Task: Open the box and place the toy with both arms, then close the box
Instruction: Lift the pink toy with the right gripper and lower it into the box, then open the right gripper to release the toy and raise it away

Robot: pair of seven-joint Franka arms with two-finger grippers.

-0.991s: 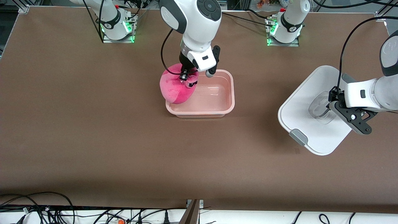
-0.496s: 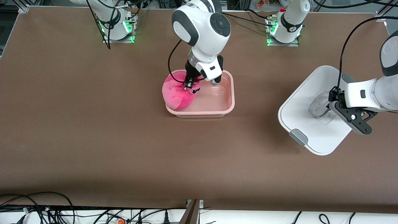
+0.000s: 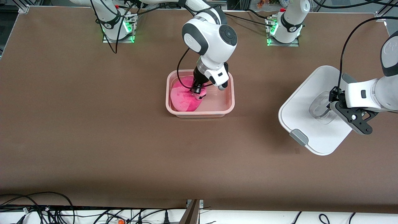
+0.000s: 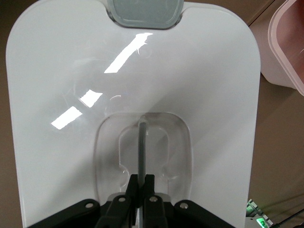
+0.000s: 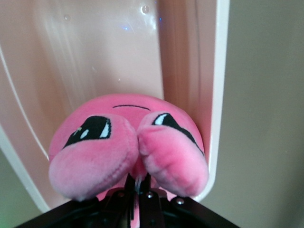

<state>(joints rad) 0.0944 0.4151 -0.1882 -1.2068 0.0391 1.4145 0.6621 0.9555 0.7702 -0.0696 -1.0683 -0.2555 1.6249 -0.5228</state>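
Front view showed the box [image 3: 230, 93] open at mid-desk, its lid [image 3: 306, 102] held up well apart toward the left arm's end, so nothing blocked the way in. The right gripper [image 3: 196, 91] was still lowering above the box, fingers pinched tight on a fold of the toy [image 3: 183, 99], which hung within the walls at the end toward the right arm's side, not yet on the bottom. Right wrist view bore that out: the plush bulged either side of the closed fingers [image 5: 137, 186], its face close against one wall. A pinch like that made sense for something soft with no firm edge to take.

The left gripper [image 3: 329, 109] was at the lid's clear centre handle, fingers [image 4: 141, 187] shut on its thin bar, I'd say kept there so the lid could be carried back once the toy was let go.
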